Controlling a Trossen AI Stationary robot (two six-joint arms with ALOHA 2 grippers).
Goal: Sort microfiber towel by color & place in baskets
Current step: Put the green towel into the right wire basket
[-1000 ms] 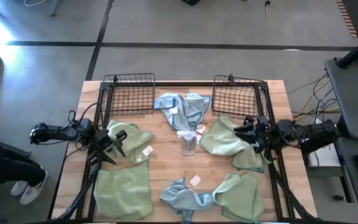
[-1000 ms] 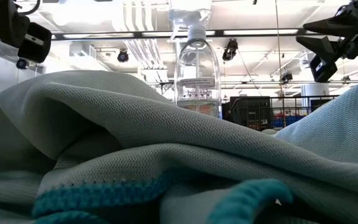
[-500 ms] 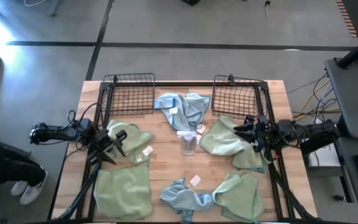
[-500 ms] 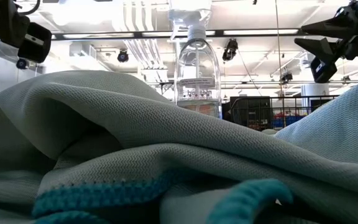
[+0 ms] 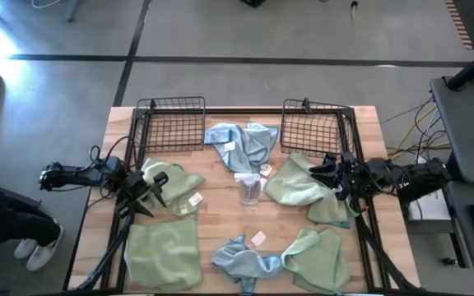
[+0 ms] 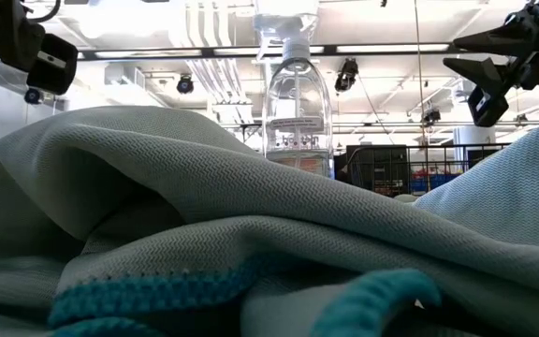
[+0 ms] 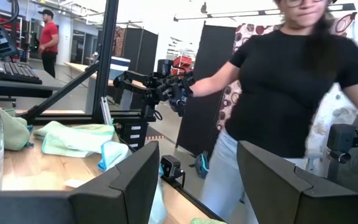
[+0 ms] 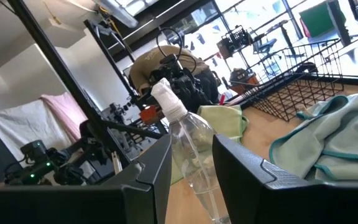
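Observation:
Several towels lie crumpled on the table. Pale green ones sit at the left (image 5: 177,187), near left (image 5: 163,253), right (image 5: 296,186) and near right (image 5: 315,259). Light blue ones lie between the baskets (image 5: 242,143) and at the near edge (image 5: 245,260). Two black wire baskets stand at the far edge, left (image 5: 169,123) and right (image 5: 315,127). My left gripper (image 5: 156,189) hovers open over the left green towel. My right gripper (image 5: 327,174) hovers open above the right green towel's edge, raised clear in the low view (image 6: 483,67).
A clear bottle with a white top (image 5: 249,189) stands at the table's middle, between both grippers; it shows in the right wrist view (image 8: 188,146). A person in a black shirt (image 7: 291,93) stands beyond the table. Black frame rails run along both sides.

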